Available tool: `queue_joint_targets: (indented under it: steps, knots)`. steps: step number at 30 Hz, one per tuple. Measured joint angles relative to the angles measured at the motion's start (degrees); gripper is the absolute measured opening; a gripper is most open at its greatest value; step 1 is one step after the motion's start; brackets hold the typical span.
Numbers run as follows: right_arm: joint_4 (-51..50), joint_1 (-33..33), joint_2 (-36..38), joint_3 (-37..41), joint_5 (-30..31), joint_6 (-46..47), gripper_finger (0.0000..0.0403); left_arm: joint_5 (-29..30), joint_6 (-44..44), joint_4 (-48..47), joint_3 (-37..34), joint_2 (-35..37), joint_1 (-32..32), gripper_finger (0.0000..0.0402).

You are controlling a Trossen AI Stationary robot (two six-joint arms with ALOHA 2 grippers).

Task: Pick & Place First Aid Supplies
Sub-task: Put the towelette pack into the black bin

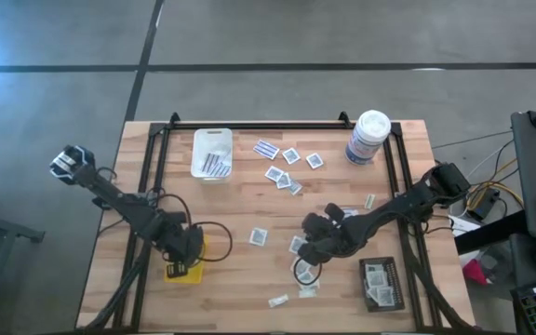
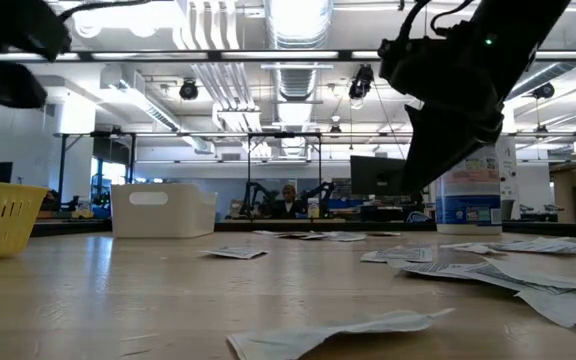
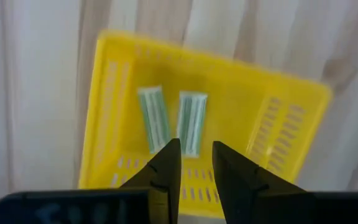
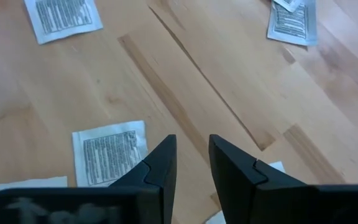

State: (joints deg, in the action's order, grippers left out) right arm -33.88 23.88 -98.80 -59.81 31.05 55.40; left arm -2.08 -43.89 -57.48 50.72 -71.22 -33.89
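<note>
The first aid supplies are small flat packets scattered over the wooden table point(image 1: 249, 279), such as white squares point(image 1: 289, 155) and a blue-striped strip point(image 1: 266, 149). Two pale green strips point(image 3: 190, 121) lie flat in the yellow tray point(image 3: 247, 87). My left gripper point(image 3: 196, 146) hangs open above that tray, pointing down, with nothing between its fingers. My right gripper point(image 4: 192, 140) stands open just above the table mid-right, over bare wood. A white printed packet point(image 4: 107, 152) lies flat beside one of its fingers. In the high view the right gripper point(image 1: 314, 247) covers the packets under it.
A white tray point(image 1: 212, 154) with striped strips stands at the far left. A black tray point(image 1: 380, 284) holding white packets sits at the near right. A tall white canister point(image 1: 368, 138) stands far right. A black frame rail point(image 1: 277, 126) borders the table.
</note>
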Motion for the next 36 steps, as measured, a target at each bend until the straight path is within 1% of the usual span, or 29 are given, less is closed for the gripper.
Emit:
queue_joint_targets:
  steps: [4, 8, 11, 16, 20, 23, 27, 36]
  knots:
    - [0.4, 0.0, 0.0, -0.1, 0.0, 0.0, 0.0083, 4.7, 4.2, 1.9, 2.7, 0.0, 1.1, 0.0083]
    - [2.3, 0.0, 0.0, 0.0, 0.0, -0.1, 0.0076, 10.9, 10.6, 8.2, 3.9, 0.0, 1.9, 0.0084]
    - [4.4, 0.0, 0.0, 0.1, 0.2, -0.5, 0.0073, 13.5, 15.7, 15.5, 3.5, 0.0, 2.7, 0.0084]
    - [10.9, 0.0, 0.0, 0.9, 0.2, -1.7, 0.0076, 15.1, 24.8, 28.4, 2.4, -1.4, 4.2, 0.0081]
    - [16.9, 0.0, 0.0, 2.1, 0.2, -3.3, 0.0083, 20.2, 32.1, 37.4, 1.8, -3.7, 4.7, 0.0081]
    - [18.8, 0.0, 0.0, 2.2, 0.1, -4.4, 0.0089, 20.5, 35.9, 41.3, 1.5, -5.9, 5.2, 0.0081]
    - [21.3, 0.0, 0.0, 2.2, 0.1, -5.5, 0.01, 20.6, 36.7, 43.6, 1.5, -9.4, 6.2, 0.0081]
    - [29.9, 0.0, 0.0, 2.2, -0.1, -14.8, 0.013, 20.4, 37.8, 44.2, 1.5, -18.6, 8.9, 0.008]
